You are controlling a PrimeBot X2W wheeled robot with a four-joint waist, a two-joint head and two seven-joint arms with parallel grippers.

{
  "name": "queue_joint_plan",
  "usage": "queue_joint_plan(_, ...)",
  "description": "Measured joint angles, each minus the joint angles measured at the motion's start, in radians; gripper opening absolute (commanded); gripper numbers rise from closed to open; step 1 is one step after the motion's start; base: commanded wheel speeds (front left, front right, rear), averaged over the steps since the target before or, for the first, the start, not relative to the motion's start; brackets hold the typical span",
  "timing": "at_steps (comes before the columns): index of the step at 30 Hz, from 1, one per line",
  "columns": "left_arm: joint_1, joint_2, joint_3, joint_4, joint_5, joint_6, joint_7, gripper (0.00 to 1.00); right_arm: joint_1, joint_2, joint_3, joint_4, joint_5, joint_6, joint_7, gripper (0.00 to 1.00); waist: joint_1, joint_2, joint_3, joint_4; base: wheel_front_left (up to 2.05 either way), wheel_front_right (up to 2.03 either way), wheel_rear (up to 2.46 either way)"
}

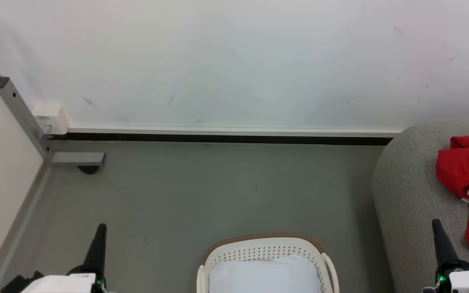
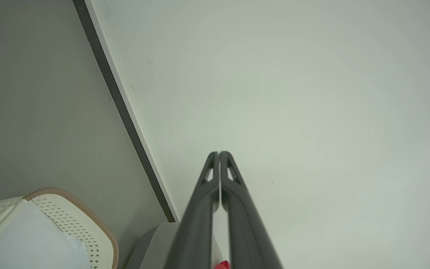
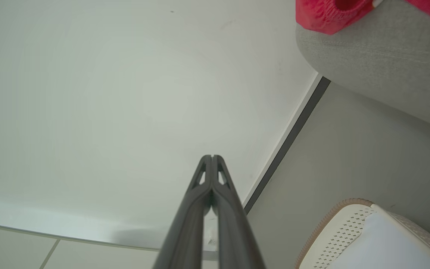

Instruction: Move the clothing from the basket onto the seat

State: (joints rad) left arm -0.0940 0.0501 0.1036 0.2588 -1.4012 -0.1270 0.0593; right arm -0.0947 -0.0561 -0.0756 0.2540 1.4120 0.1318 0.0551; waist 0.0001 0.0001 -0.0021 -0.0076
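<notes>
The basket (image 1: 265, 247) sits on the grey floor (image 1: 218, 191), low down in the middle, between the two arms. Its brown rim is on the side near the white wall (image 1: 234, 61). Inside it I see something pale and smooth. It may be a cloth or a liner, I can't tell which from here.

The red clothing (image 1: 468, 167) lies in a crumpled heap on the big grey seat (image 1: 409, 191), over on the right, well apart from the basket. A little bit of white peeks out of the red folds.

The left pincer (image 1: 101, 228) is pressed together with nothing in it. It points toward the wall, off to the left of the basket. The right pincer (image 1: 436, 223) is pressed together too, and it holds nothing. It hangs in front of the seat, near the red heap but not touching it.

In the far left corner a grey metal bar (image 1: 18, 110) runs down to the floor, with a small white box (image 1: 51, 119) beside it.
</notes>
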Motion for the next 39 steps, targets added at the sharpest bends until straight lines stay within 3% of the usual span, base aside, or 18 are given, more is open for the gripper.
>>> queue_joint_plan(27, -0.009, -0.001, 0.009, -0.01, -0.191, 0.0, 0.051, 0.0, -0.006, 0.002, -0.032, -0.006, 0.183, 0.0, 0.051, 0.0, 0.0, 0.0, 0.005, 0.007, 0.0, 0.0, 0.0)
queue_joint_plan(39, -0.01, -0.001, 0.01, -0.012, -0.204, -0.001, 0.055, 0.0, -0.007, 0.003, -0.035, -0.007, 0.203, 0.0, 0.058, 0.0, 0.0, 0.0, 0.005, 0.008, 0.0, 0.0, 0.0)
